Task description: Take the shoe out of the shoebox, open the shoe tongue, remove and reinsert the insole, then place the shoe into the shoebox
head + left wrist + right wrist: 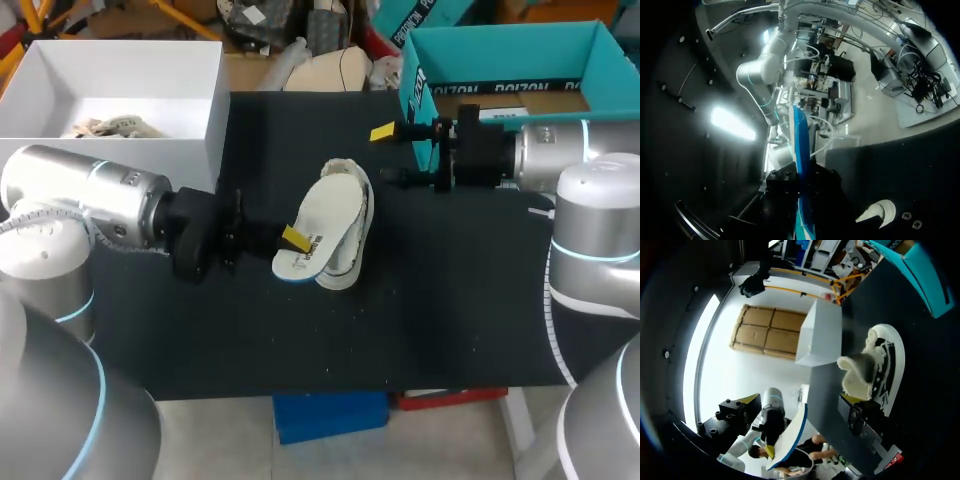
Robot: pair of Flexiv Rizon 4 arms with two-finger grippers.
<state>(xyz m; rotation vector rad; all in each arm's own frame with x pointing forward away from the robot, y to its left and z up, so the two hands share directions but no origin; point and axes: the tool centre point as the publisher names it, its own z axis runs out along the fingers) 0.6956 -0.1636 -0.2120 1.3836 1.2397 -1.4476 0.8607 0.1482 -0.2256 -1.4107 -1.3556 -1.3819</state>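
Black is the table (450, 300), and the white shoe (352, 252) lies near its middle, outside of the boxes. The left claw (293, 240) comes in from 9 o'clock and pinches the white insole (325, 220) with the blue edge. One yellow tip lies on the insole's upper face. From above, the insole covers a part of the shoe, but I cannot tell if the two are touching. In the left wrist view the insole (801, 150) stands edge-on between the dark fingers.

The right claw (390, 155) is at 2 o'clock from the shoe, near it but apart. It is spread wide and has nothing between its fingers. The teal shoebox (505, 42) stands open at 1 o'clock, just behind this claw. An open white box (215, 110) stands at 10 o'clock from the shoe.
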